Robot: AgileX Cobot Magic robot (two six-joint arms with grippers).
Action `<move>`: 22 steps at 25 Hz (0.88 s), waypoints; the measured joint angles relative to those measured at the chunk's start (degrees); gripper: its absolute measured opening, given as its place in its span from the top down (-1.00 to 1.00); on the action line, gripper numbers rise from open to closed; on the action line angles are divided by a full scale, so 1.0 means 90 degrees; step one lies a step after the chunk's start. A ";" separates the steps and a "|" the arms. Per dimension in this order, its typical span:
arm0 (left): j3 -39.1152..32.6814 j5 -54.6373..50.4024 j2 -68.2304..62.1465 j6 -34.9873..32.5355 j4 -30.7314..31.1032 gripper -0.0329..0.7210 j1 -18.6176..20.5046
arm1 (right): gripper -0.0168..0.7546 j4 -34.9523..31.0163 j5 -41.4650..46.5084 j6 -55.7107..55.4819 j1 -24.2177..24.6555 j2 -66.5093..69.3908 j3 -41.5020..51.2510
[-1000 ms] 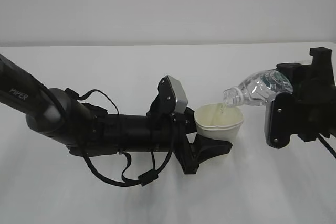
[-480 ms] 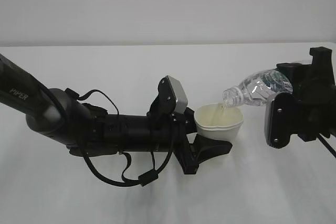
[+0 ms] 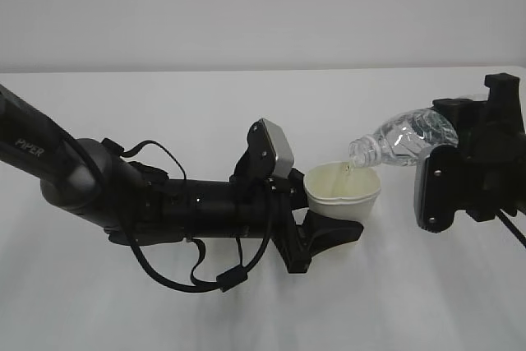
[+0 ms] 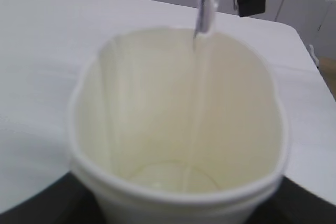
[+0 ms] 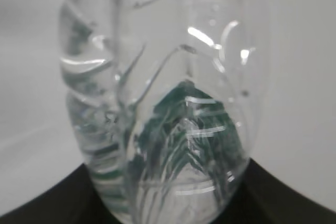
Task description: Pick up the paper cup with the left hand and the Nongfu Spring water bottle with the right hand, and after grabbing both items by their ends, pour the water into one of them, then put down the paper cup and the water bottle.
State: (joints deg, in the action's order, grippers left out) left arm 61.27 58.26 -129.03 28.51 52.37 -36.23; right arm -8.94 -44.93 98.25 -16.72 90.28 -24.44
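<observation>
Two items are held above a white table (image 3: pixel 246 318): the paper cup (image 3: pixel 343 191) is clamped by the left hand (image 3: pixel 316 232), while the Nongfu Spring water bottle (image 3: pixel 403 139) (tipped neck-down) is gripped by the right hand (image 3: pixel 456 166), water (image 4: pixel 202 19) streaming in.

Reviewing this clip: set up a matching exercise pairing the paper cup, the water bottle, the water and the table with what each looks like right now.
Things:
1. paper cup
2. Nongfu Spring water bottle
3. water
4. table

States:
A. falling in a thin stream
B. tilted, neck lowest
C. white, bare surface
D. mouth up, squeezed oval in the left gripper

Pairs: 1-D, 2-B, 3-A, 4-C
</observation>
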 joint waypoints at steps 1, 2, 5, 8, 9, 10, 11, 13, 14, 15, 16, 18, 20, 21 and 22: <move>0.0000 0.0000 0.0000 0.0000 0.0000 -0.27 0.0000 | -0.06 0.0000 0.0000 0.0000 0.0000 0.0000 0.0000; 0.0000 0.0000 0.0000 0.0000 0.0000 -0.27 0.0000 | -0.06 0.0000 0.0000 0.0000 0.0000 0.0000 0.0000; 0.0000 0.0000 0.0000 0.0000 0.0000 -0.27 0.0000 | -0.06 0.0000 0.0000 0.0000 0.0000 0.0000 0.0000; 0.0000 0.0000 0.0000 0.0000 0.0000 -0.27 0.0000 | -0.06 0.0000 0.0000 0.0000 0.0000 0.0000 0.0000; 0.0000 0.0000 0.0000 0.0000 0.0000 -0.27 0.0000 | -0.06 0.0000 0.0000 0.0000 0.0000 0.0000 0.0000; 0.0000 0.0000 0.0000 0.0000 0.0000 -0.27 0.0000 | -0.06 0.0000 0.0000 0.0000 0.0000 0.0000 0.0000; 0.0000 0.0000 0.0000 0.0000 0.0000 -0.27 0.0000 | -0.06 0.0000 0.0000 0.0000 0.0000 0.0000 0.0000; 0.0000 0.0000 0.0000 0.0000 0.0000 -0.27 0.0000 | -0.06 0.0004 0.0000 0.0000 0.0000 0.0000 0.0000; 0.0000 0.0000 0.0000 0.0000 0.0000 -0.27 0.0000 | -0.06 0.0004 0.0000 0.0000 0.0000 0.0000 0.0000; 0.0000 0.0000 0.0000 0.0000 0.0000 -0.27 0.0000 | -0.06 0.0004 0.0000 0.0000 0.0000 0.0000 0.0000; 0.0000 0.0000 0.0000 0.0000 0.0000 -0.27 0.0000 | -0.06 0.0004 0.0000 0.0000 0.0000 0.0000 0.0000; 0.0000 0.0000 0.0000 0.0000 0.0000 -0.27 0.0000 | -0.06 0.0004 0.0000 0.0000 0.0000 0.0000 0.0000; 0.0000 0.0000 0.0000 0.0000 0.0000 -0.27 0.0000 | -0.06 0.0004 -0.0008 0.0000 0.0000 0.0000 0.0000; 0.0000 0.0000 0.0000 0.0000 0.0000 -0.27 0.0000 | -0.06 0.0004 -0.0008 0.0000 0.0000 0.0000 0.0000; 0.0000 0.0000 0.0000 0.0000 0.0000 -0.27 0.0000 | -0.06 0.0004 -0.0008 0.0000 0.0000 0.0000 0.0000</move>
State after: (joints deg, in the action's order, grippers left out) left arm 61.27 58.26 -129.03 28.51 52.37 -36.23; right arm -8.90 -45.01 98.25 -16.72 90.28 -24.44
